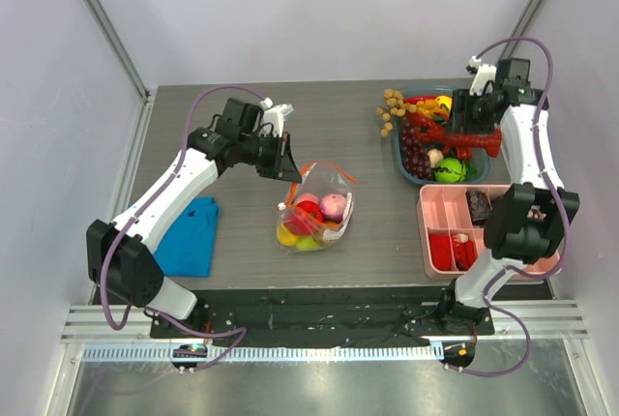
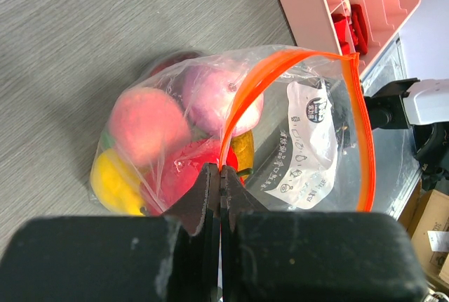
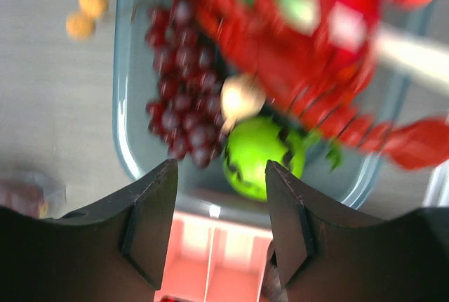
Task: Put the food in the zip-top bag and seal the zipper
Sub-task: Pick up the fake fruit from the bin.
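The clear zip-top bag (image 1: pixel 317 208) lies mid-table with pink, red, yellow and green toy food (image 1: pixel 309 215) inside; in the left wrist view the food (image 2: pixel 151 130) shows through the plastic of the bag (image 2: pixel 309 147). My left gripper (image 1: pixel 290 166) is shut on the orange zipper strip (image 2: pixel 242 112) at the bag's far-left corner and holds the mouth open. My right gripper (image 1: pixel 471 135) is open and empty above the blue-grey bin (image 1: pixel 410 170), over a green fruit (image 3: pixel 263 154) and purple grapes (image 3: pixel 179 98).
The bin (image 3: pixel 126 133) also holds red toys and sits at the back right. A pink divided tray (image 1: pixel 484 232) stands in front of it. A folded blue cloth (image 1: pixel 190 235) lies at the left. Small tan pieces (image 1: pixel 391 109) lie beside the bin.
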`<state>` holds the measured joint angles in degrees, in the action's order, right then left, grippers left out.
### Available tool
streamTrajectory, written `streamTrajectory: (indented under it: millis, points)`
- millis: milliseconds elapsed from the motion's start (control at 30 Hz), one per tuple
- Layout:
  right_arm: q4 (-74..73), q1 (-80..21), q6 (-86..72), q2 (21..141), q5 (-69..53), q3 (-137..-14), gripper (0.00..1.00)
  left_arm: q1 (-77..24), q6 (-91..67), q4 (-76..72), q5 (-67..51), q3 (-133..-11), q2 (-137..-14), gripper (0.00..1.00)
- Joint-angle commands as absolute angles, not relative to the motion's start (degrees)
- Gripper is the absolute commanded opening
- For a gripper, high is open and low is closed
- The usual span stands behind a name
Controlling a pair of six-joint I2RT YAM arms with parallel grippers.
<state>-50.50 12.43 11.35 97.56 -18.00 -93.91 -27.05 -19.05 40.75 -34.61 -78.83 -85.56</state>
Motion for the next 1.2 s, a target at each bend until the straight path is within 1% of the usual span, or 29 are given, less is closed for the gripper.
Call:
streamTrajectory:
  millis: [0, 67, 100, 167, 267, 300, 400, 533, 667, 900, 1167]
  points:
    - [-45.1, 12.5, 8.9, 103.3, -14.4, -109.1, 0.58, -27.2, -18.8, 39.6, -35.2, -80.1, -86.1, 0.0]
    - [-45.5, 12.7, 9.1, 106.3, -12.1, -114.5, 0.59, -27.2, -18.6, 39.8, -35.1, -80.3, -86.3, 0.0]
    - [-45.8, 13.0, 9.1, 109.4, -11.8, -119.1, 0.61, -27.2, -18.7, 39.7, -35.0, -80.4, -86.2, 0.0]
    - [-46.5, 14.3, 8.2, 112.0, -11.6, -123.1, 0.63, -27.2, -18.7, 39.6, -34.9, -80.3, -86.0, 0.0]
    - [-46.4, 15.7, 7.0, 116.7, -10.9, -128.1, 0.69, -27.2, -19.0, 39.0, -34.7, -79.5, -85.6, 0.0]
    - [-46.6, 16.0, 6.8, 117.8, -10.6, -130.4, 0.73, -27.2, -19.1, 38.8, -34.7, -79.0, -85.6, 0.0]
    - [-46.5, 16.3, 6.2, 122.1, -9.6, -133.5, 0.81, -27.2, -19.2, 38.8, -34.8, -78.8, -85.9, 0.0]
    - [-44.3, 16.3, 5.3, 125.4, -7.4, -132.5, 0.86, -27.2, -19.2, 38.7, -34.6, -79.0, -85.9, 0.0]
    - [-40.4, 16.3, 5.0, 126.5, -6.4, -128.4, 0.88, -27.2, -19.1, 38.5, -34.4, -78.6, -85.6, 0.0]
    - [-39.0, 16.3, 4.8, 130.1, -5.0, -128.1, 0.9, -27.2, -18.6, 38.6, -34.3, -78.3, -85.4, 0.0]
    - [-38.5, 16.3, 5.4, 133.2, -5.8, -129.6, 0.9, -27.2, -19.0, 38.5, -34.4, -78.0, -86.2, 0.0]
